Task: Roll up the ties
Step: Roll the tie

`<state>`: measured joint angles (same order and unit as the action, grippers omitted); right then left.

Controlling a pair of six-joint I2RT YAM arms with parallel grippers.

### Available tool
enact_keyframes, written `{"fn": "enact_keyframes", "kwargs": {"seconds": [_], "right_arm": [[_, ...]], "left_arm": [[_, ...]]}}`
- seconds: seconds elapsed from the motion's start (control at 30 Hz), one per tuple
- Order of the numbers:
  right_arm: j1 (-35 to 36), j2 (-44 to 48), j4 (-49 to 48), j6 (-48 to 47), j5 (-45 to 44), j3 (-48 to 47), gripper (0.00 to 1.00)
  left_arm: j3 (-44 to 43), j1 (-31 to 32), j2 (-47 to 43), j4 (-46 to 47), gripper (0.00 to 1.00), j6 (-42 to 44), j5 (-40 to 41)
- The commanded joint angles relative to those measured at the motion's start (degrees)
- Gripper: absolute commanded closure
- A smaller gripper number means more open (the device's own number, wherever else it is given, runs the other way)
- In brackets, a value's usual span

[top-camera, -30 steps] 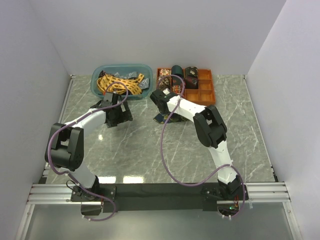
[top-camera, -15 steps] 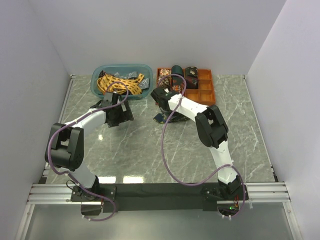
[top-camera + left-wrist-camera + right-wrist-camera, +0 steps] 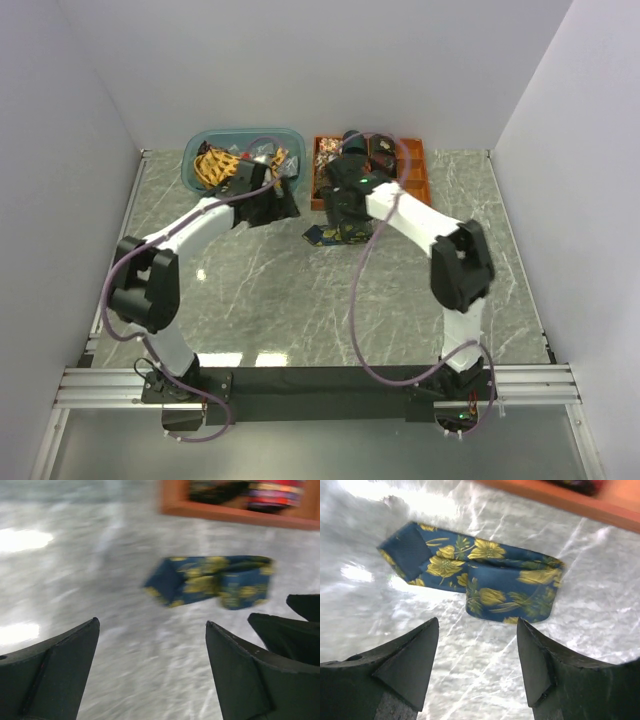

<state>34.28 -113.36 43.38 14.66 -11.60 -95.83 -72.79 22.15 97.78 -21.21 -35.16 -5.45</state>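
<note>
Fingers on our right gripper (image 3: 476, 630) have spread apart over the last second, and now nothing sits between them. A second ago they were much closer together. So we have let go of the blue tie (image 3: 485, 580). It lies on the table (image 3: 300, 300), just past these fingers at 12 o'clock, and it does not touch them.

Our left gripper (image 3: 152, 630) is wide open too and holds nothing. That arm has swung over from the left. From its camera the blue tie now shows at 1 o'clock, near but apart.

Seen from above, the blue tie is at 12 o'clock from the middle of the table. It sits just in front of the tray (image 3: 425, 170), which is at 1 o'clock. Some rolled ties (image 3: 324, 155) are in that tray. The bin (image 3: 190, 170) is at 11 o'clock, with a yellow tie (image 3: 210, 165) piled inside.

The blue tie looks folded over on itself. Its pointy end sticks out at 9 o'clock. We think it is not a tight roll yet. With both grippers open and close by, we think the roll needs to be made again or finished before this tie can go into the tray. The loose fold could fall open if we bump it.
</note>
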Motion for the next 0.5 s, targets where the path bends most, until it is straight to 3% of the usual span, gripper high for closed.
{"fn": "enact_keyframes", "kwargs": {"seconds": [0.0,0.07,0.17,0.33,0.47], "right_arm": [[-7.0,10.2,-9.3,4.5,7.9,6.9,0.29],[-10.6,12.8,-15.3,6.2,16.2,13.7,0.28],[-17.3,16.8,-25.0,9.6,24.9,23.8,0.18],[-26.1,18.4,-39.7,14.2,36.1,35.9,0.13],[-28.3,15.2,-46.4,16.0,42.1,38.9,0.13]], "left_arm": [[-6.5,4.2,3.4,-0.6,0.08,-1.1,-1.6],[-10.3,6.8,5.2,-1.2,0.14,-1.2,-2.2],[-15.2,9.7,9.4,-2.1,0.31,-1.1,-3.2],[-20.7,13.1,14.1,-2.0,0.41,-0.4,-4.6],[-23.3,13.8,18.8,-0.6,0.50,-0.5,-7.4]]}}
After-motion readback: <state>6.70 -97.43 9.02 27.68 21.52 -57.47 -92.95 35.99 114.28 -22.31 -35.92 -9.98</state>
